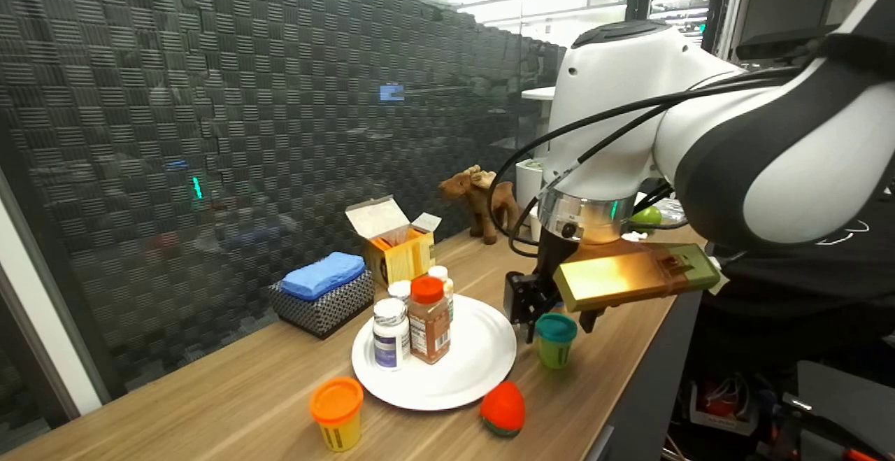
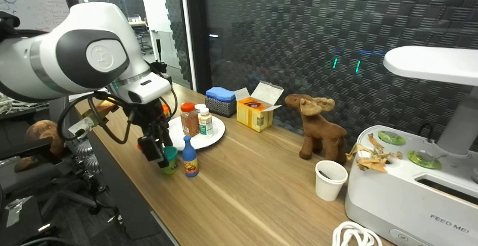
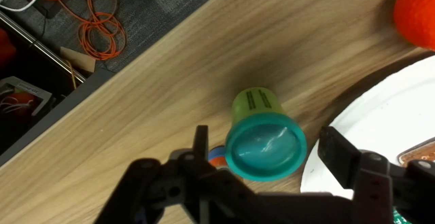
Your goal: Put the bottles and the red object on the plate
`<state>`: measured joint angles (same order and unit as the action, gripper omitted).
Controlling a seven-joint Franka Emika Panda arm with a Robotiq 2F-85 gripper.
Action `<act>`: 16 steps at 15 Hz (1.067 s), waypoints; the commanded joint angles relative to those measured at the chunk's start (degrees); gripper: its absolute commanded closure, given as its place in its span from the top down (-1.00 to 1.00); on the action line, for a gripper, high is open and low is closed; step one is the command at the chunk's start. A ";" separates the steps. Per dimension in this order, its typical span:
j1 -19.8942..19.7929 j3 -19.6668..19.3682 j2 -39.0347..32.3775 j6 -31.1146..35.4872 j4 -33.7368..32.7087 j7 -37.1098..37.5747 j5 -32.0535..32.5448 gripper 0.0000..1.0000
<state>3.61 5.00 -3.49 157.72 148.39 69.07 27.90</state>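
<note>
I'm holding the gripper [image 3: 264, 132], jaws wide apart; in the wrist view, gaps are showing between both fingers [image 3: 338, 157] and the green jar [image 3: 266, 140]. The jar and red object [image 1: 503, 407] are sitting beside the plate [image 1: 479, 352], where four bottles [image 1: 389, 341] are standing.

Your Panda arm [image 1: 615, 69] is mostly white, kinda glossy, with chunky dark grey bands [image 1: 720, 174] round the joints and a pale cap [image 2: 119, 53] with a raised circular logo [image 2: 101, 58]. You've got a shiny silver collar [image 1: 582, 216] near the wrist, fat black cables [image 1: 668, 100] looping off the arm, plus a slabby gold-and-olive case [image 1: 629, 277]. Your gripper [image 3: 264, 134] is all black and pretty blocky, with round greyish screw heads [image 3: 375, 156].
</note>
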 commanded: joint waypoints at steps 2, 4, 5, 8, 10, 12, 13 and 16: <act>0.17 -0.66 -0.86 0.97 -1.30 4.79 4.21 -0.10; 0.19 -0.55 -0.41 0.56 -1.05 5.27 4.56 -0.40; 0.15 -0.03 -0.09 0.09 -0.62 3.25 2.35 -0.43; 0.89 0.88 3.67 -1.74 1.26 3.02 2.81 -0.43; 1.48 1.91 6.12 -1.46 2.48 2.18 2.20 -0.43; 2.16 2.80 7.81 -1.61 2.70 2.25 1.85 -0.43; 2.50 3.20 8.73 -1.95 2.60 2.73 2.01 -0.43; 3.75 4.12 8.86 -1.25 1.66 2.08 0.74 -0.43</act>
<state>6.17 8.21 2.87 156.68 149.59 72.17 30.46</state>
